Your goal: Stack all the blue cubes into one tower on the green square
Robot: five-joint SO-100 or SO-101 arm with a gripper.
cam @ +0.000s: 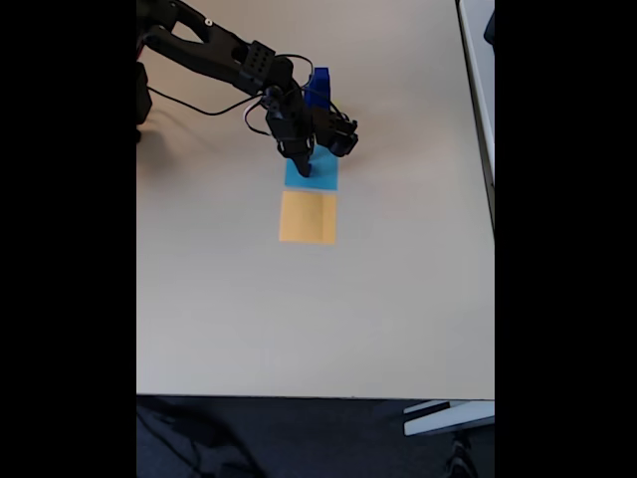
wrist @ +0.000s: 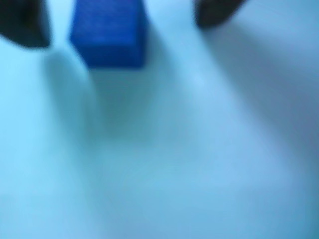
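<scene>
In the blurred wrist view a dark-blue cube [wrist: 107, 32] sits on a light-blue surface at the top edge. It lies between the two dark fingertips of my gripper [wrist: 119, 30], with a gap on each side, so the gripper is open. In the fixed view the gripper [cam: 307, 167] points down onto the flat light-blue square [cam: 323, 177]. Just behind the wrist rises a tall dark-blue shape [cam: 318, 88] that looks like blue cubes on top of each other. The green square is hidden.
An orange square [cam: 308, 217] lies right below the light-blue one in the fixed view. The arm [cam: 214, 50] reaches in from the upper left with a black cable looping under it. The beige table [cam: 299, 319] ends at the lower edge and at the right.
</scene>
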